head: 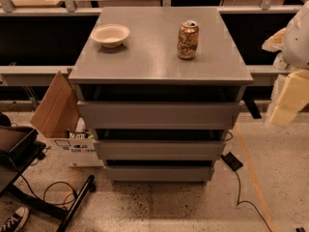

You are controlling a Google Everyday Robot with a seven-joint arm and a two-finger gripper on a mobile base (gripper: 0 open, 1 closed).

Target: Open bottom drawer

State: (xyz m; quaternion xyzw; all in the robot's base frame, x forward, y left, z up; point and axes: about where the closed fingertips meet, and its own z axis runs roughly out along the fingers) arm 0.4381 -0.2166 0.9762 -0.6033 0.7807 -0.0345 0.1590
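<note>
I count three grey drawer fronts, the bottom drawer (158, 173) narrowest. On the bench (149, 62): one bowl (110, 35), one can (188, 39), label unreadable. The gripper (289, 98) is at the right edge; I cannot tell its opening.

On cabinet (154, 62): bowl (110, 35) left, can (187, 39) right; bottom drawer (159, 173) lowest; gripper (288, 98) far right

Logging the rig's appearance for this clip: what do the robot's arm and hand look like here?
Only the right edge shows them: a smooth, rounded white arm shell above a pale cream, blocky hand with flat angular faces. No cables, markings or labels on them are visible.
</note>
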